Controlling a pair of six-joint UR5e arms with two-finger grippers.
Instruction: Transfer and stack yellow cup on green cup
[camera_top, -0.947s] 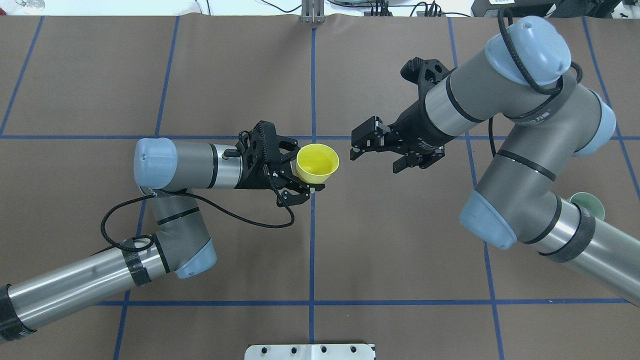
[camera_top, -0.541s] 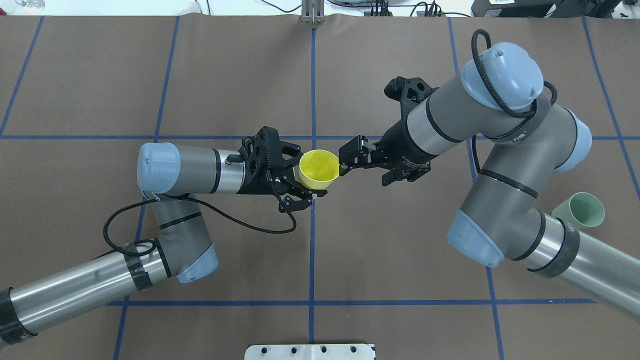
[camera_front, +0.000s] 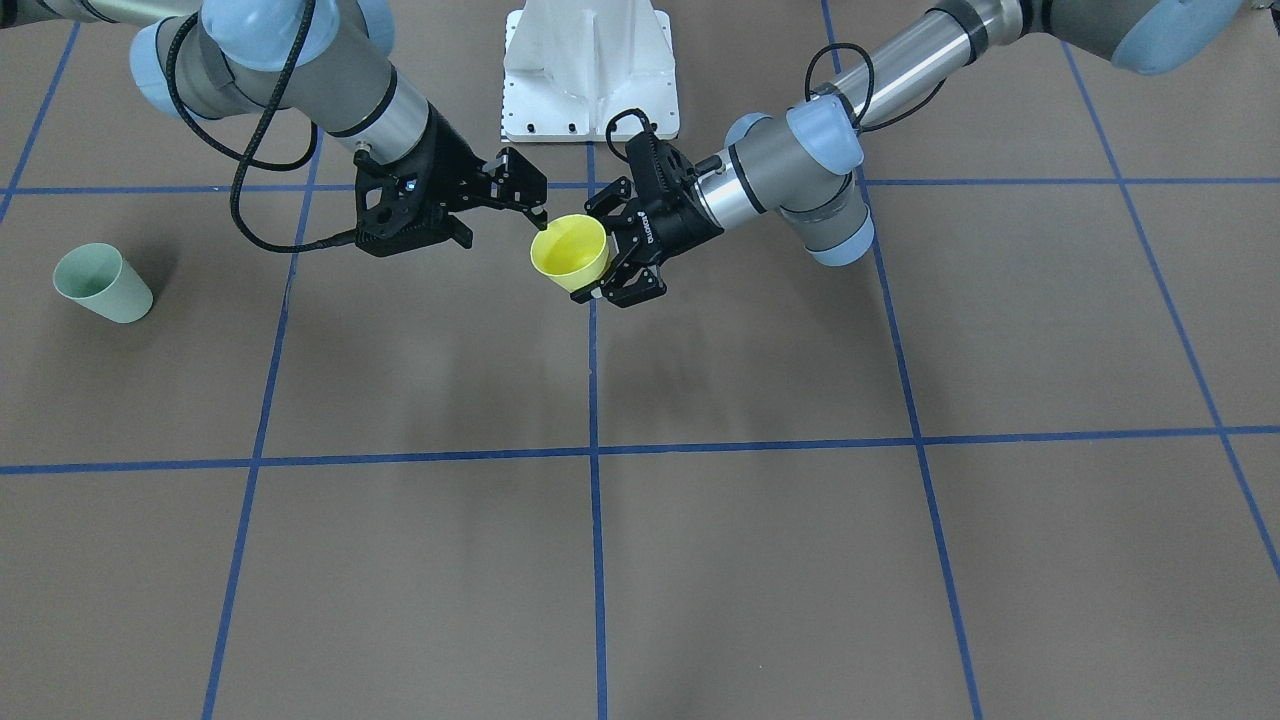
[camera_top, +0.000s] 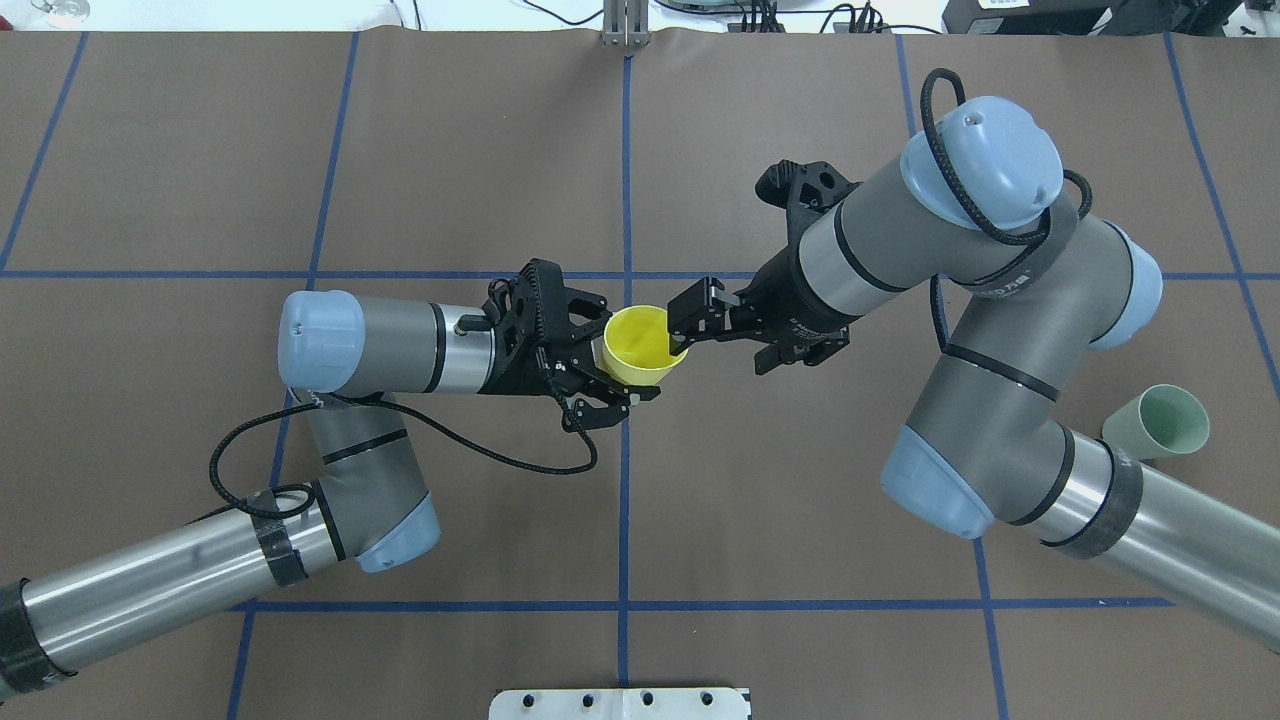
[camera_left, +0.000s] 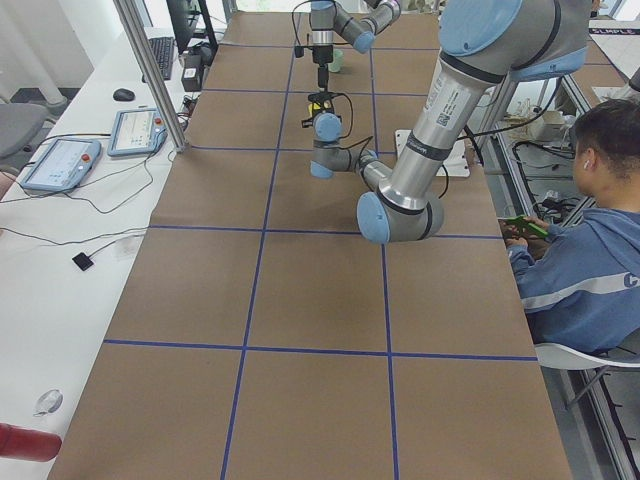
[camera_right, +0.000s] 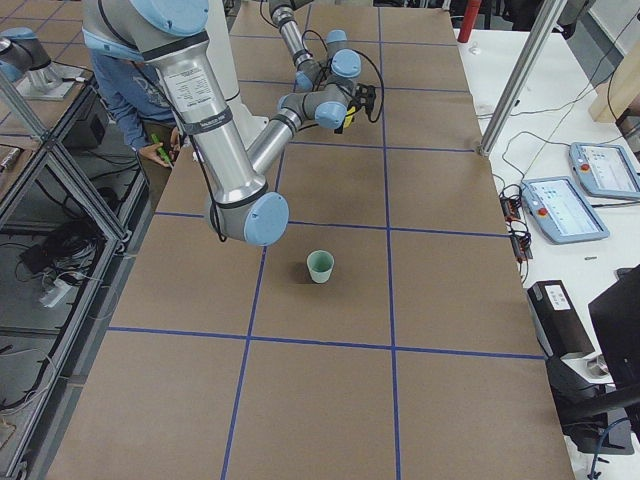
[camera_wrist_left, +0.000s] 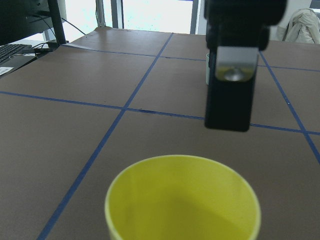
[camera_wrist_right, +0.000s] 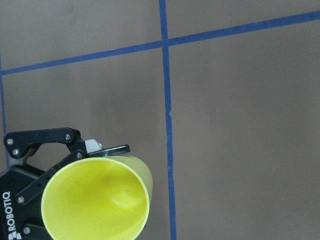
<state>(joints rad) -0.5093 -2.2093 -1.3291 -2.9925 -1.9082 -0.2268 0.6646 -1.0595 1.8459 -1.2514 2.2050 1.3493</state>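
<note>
The yellow cup (camera_top: 643, 345) hangs upright above the table's middle, with my left gripper (camera_top: 622, 358) shut on its side from the left. It also shows as the yellow cup (camera_front: 570, 252), the yellow cup (camera_wrist_left: 182, 200) and the yellow cup (camera_wrist_right: 95, 200). My right gripper (camera_top: 722, 345) stands open just right of it. One of its fingers (camera_wrist_left: 232, 75) sits over the right edge of the rim, and nothing is between its fingers. The green cup (camera_top: 1160, 422) stands on the table far right, beside my right forearm, also seen as the green cup (camera_front: 100, 283).
Brown table cover with blue tape grid lines (camera_top: 625, 500). A white base plate (camera_front: 590, 70) sits at the robot's edge. A seated person (camera_left: 580, 260) is beside the table in the exterior left view. A side bench holds tablets (camera_left: 60, 160).
My right gripper has moved left toward the yellow cup until one finger reaches its rim. The left gripper with the cup drifted slightly right and down. The right arm uncovered the green cup.
</note>
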